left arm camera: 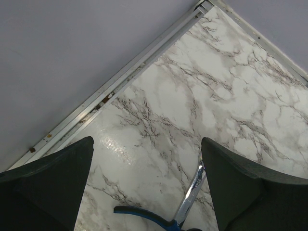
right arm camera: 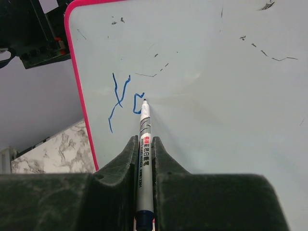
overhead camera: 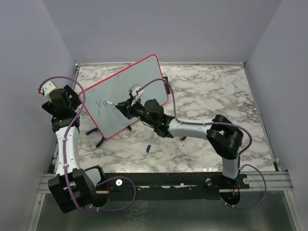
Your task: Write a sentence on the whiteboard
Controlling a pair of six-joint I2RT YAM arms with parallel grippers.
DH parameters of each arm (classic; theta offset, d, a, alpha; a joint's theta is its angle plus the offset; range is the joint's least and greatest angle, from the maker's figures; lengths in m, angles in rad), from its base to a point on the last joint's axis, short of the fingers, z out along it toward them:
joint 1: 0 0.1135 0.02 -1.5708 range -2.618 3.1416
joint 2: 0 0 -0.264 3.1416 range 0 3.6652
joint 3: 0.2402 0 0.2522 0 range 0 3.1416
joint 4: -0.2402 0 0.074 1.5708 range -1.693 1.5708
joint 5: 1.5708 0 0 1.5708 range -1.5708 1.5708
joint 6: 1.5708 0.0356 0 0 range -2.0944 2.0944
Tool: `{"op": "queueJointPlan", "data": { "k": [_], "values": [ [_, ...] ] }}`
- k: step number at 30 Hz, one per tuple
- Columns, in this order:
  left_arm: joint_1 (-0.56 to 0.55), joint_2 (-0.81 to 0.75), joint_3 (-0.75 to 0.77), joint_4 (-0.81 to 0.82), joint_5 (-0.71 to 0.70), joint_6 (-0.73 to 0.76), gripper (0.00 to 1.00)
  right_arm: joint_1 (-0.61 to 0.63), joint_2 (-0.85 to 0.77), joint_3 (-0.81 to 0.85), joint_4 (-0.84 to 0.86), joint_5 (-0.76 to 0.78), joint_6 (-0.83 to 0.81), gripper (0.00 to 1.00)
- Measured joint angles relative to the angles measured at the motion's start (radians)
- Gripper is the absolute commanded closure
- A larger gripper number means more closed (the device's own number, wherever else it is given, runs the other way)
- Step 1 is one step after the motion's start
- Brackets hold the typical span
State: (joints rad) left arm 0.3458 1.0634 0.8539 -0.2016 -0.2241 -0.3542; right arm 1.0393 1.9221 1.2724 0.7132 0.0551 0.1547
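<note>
The whiteboard (overhead camera: pixel 137 82), pale with a red-pink frame, stands tilted on the marble table. My right gripper (overhead camera: pixel 124 107) is shut on a grey marker (overhead camera: pixel 115 104), whose tip touches the board. In the right wrist view the marker (right arm camera: pixel 144 122) sits clamped between the fingers of the right gripper (right arm camera: pixel 144 140), its tip at a half-drawn second letter. The sentence (right arm camera: pixel 119 98) is a blue "y" and that partial curve, near the whiteboard's (right arm camera: pixel 216 96) left edge. My left gripper (overhead camera: pixel 77 98) waits by that edge. In the left wrist view the left gripper (left arm camera: pixel 147 144) is open and empty over the marble.
A small blue cap (overhead camera: pixel 148 147) lies on the table in front of the board. The board's black foot (overhead camera: pixel 99 141) sticks out at its near edge. A blue-handled chrome piece (left arm camera: pixel 190 192) lies under my left gripper. Purple walls and a metal rim (overhead camera: pixel 262 106) bound the table.
</note>
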Motion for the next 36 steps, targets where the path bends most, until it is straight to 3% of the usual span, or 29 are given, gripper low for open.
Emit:
{"op": "queueJointPlan", "data": {
  "k": [36],
  "values": [
    [0.000,0.000,0.000,0.005,0.008,0.000,0.06,-0.013,-0.095,-0.093,0.049,0.002,-0.013,1.00]
  ]
}}
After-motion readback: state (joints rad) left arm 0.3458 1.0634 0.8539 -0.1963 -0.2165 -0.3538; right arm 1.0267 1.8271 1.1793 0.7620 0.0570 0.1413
